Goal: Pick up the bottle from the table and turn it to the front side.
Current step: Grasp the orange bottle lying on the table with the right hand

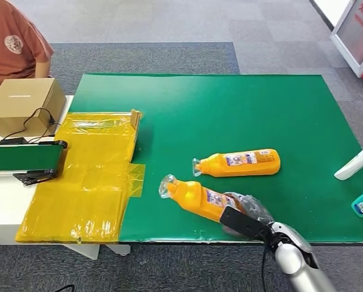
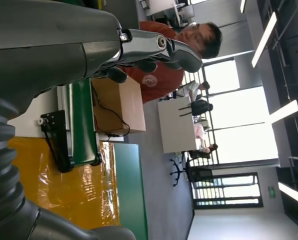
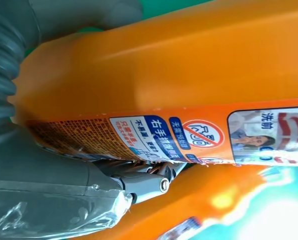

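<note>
Green table (image 1: 271, 109) is bearing your right hand (image 1: 244, 216), which is clasping the near bottle (image 1: 195, 198); a second bottle (image 1: 239, 163) is lying just beyond, and your left hand (image 2: 155, 50) is hanging open.

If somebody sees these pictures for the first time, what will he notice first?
Two orange bottles lie on the green mat. The right hand grips the near bottle at its base by the front edge; the far bottle lies free behind it. Yellow film covers the mat's left end.
</note>
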`<state>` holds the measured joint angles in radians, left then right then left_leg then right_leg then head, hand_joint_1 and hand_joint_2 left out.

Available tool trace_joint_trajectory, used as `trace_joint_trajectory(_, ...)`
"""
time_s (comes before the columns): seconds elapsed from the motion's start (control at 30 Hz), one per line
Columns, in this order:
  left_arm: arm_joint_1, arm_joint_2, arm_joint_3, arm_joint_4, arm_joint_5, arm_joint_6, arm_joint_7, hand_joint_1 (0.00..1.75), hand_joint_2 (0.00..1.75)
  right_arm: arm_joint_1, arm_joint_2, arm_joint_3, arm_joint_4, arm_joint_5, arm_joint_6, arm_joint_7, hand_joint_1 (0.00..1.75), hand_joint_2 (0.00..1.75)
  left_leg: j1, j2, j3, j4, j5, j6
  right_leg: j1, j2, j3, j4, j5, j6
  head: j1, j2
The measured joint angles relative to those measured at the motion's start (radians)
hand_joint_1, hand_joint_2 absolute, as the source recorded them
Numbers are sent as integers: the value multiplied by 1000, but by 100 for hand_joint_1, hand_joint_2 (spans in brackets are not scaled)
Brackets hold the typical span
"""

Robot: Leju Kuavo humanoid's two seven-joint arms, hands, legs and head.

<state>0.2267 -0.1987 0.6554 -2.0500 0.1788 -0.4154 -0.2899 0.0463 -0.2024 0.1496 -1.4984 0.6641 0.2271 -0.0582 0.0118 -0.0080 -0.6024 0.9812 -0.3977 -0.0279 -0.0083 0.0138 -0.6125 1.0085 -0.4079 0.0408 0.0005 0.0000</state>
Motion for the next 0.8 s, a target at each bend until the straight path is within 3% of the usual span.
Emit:
trace_joint_trajectory(0.23, -5, 30, -32, 29, 2, 12, -9, 0, 175, 12, 2, -1, -8, -60, 7, -22, 175, 175, 0, 0, -1, 0, 0, 0, 0, 0, -1, 0, 0, 0, 0, 0)
trace_joint_trajectory(0.53, -22, 108, -166, 78, 33, 115, -43, 0, 175, -58, 9, 3, -35, -471, 67, -195, 175, 175, 0, 0, -2, 0, 0, 0, 0, 0, -2, 0, 0, 0, 0, 0)
trace_joint_trajectory(0.67, -41, 136, -237, 113, 45, 134, -54, 0, 175, -112, 28, 3, -34, -582, 104, -252, 175, 175, 0, 0, -2, 0, 1, 0, 0, 0, -2, 0, 0, 0, 0, 0)
trace_joint_trajectory(0.8, -110, 156, -320, 170, 57, 158, -37, 0, 175, -190, 74, 9, -9, -634, 105, -268, 175, 175, 0, 0, -2, 0, 2, 0, 0, 0, -2, 0, 1, 0, 0, 0)
